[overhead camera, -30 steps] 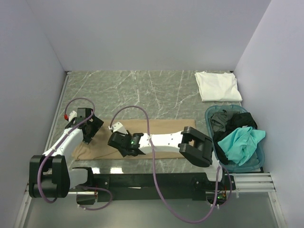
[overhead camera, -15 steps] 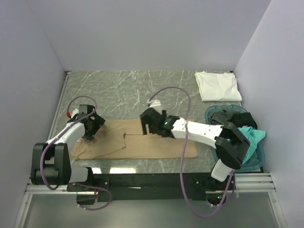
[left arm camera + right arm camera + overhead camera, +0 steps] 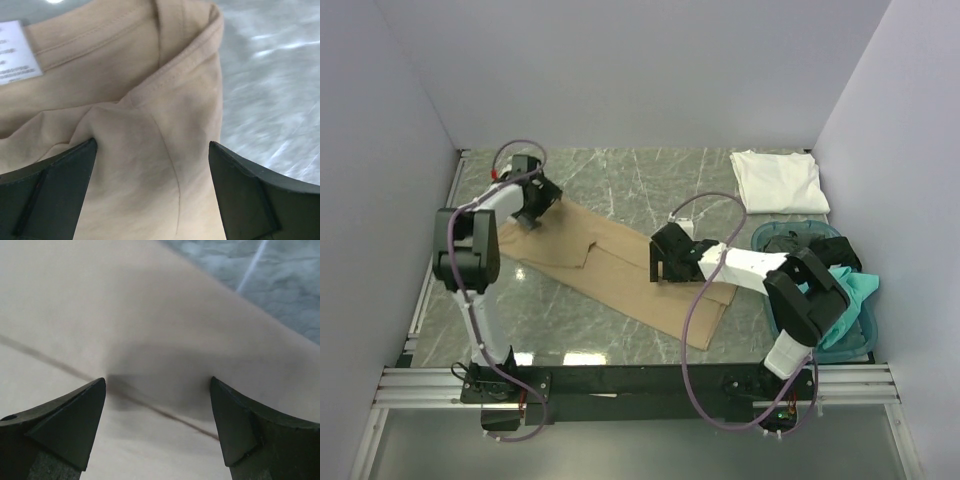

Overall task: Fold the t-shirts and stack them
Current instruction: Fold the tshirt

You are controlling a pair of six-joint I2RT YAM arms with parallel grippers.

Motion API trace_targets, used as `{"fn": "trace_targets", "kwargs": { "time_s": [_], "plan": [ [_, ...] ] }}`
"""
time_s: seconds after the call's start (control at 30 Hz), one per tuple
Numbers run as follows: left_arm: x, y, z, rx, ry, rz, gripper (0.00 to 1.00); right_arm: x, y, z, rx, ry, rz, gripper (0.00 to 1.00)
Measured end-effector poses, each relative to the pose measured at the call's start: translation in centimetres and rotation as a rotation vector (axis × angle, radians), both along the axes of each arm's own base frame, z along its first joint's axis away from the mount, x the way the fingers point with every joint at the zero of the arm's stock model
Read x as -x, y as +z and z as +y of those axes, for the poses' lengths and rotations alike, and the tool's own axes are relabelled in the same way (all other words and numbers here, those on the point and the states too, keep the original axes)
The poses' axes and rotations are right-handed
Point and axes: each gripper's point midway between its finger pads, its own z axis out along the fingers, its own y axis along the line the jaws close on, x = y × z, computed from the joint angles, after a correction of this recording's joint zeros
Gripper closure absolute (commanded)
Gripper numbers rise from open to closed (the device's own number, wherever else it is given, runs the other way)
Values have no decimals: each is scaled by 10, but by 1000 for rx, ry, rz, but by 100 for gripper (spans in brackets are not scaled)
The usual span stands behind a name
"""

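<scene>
the left gripper (image 3: 528, 207) is hanging released over the collar (image 3: 172, 75) of the soft tan cloth t-shirt (image 3: 610, 268), lying diagonally on the grey marble table (image 3: 620, 185); the right gripper (image 3: 667, 264) is hovering spread mid-cloth. biting deep is risking bunched layers.

Far-centre table (image 3: 610, 180) open; basket (image 3: 757, 248), white t-shirt (image 3: 778, 180) crowd right side.

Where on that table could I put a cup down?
Best is the far strip of the marble table, between the tan t-shirt and the back wall, left of the folded white t-shirt. A smaller patch lies near-left, between that shirt and the front rail. The middle is crowded by the left gripper and right gripper; the teal basket fills the right.
</scene>
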Motion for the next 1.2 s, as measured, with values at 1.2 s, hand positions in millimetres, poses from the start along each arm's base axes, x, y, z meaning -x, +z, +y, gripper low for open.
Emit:
{"fn": "trace_targets", "kwargs": {
  "time_s": [1.2],
  "plan": [
    [-158, 53, -326, 374, -538, -591, 1, 120, 73, 105, -302, 299, -28, 5]
  ]
}}
